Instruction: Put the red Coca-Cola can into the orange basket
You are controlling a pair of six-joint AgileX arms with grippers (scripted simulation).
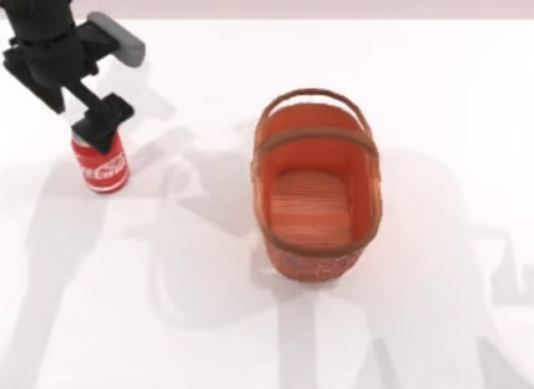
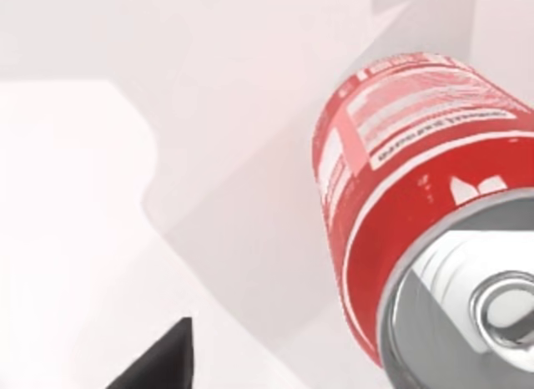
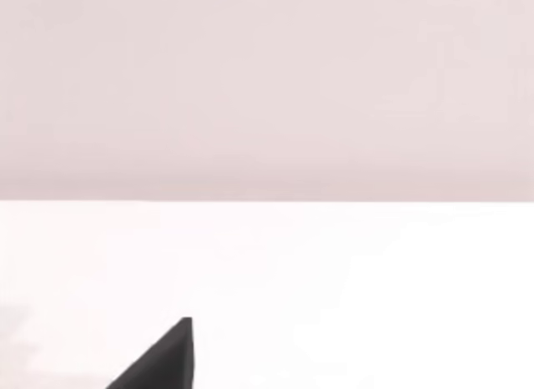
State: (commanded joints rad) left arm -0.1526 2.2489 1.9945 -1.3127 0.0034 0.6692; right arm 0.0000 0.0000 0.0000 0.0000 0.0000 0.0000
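The red Coca-Cola can (image 1: 102, 168) stands upright at the table's left side. My left gripper (image 1: 103, 123) hangs right above its silver top, open and apart from it. In the left wrist view the can (image 2: 400, 155) fills one side, its silver lid close to the camera. One dark fingertip (image 2: 169, 361) shows beside it, with bare table between the two. The orange basket (image 1: 369, 184) sits at the table's middle, its brown handle arched across it, with only the ribbed floor showing inside. My right arm is out of the top view. Its own wrist view shows a single dark fingertip (image 3: 171, 360) over bare table.
The white table (image 1: 192, 305) stretches between the can and the basket, crossed by grey shadows of the arms. The left arm's grey and black body (image 1: 58, 47) reaches in from the back left corner. The table's far edge (image 3: 267, 200) meets a plain wall.
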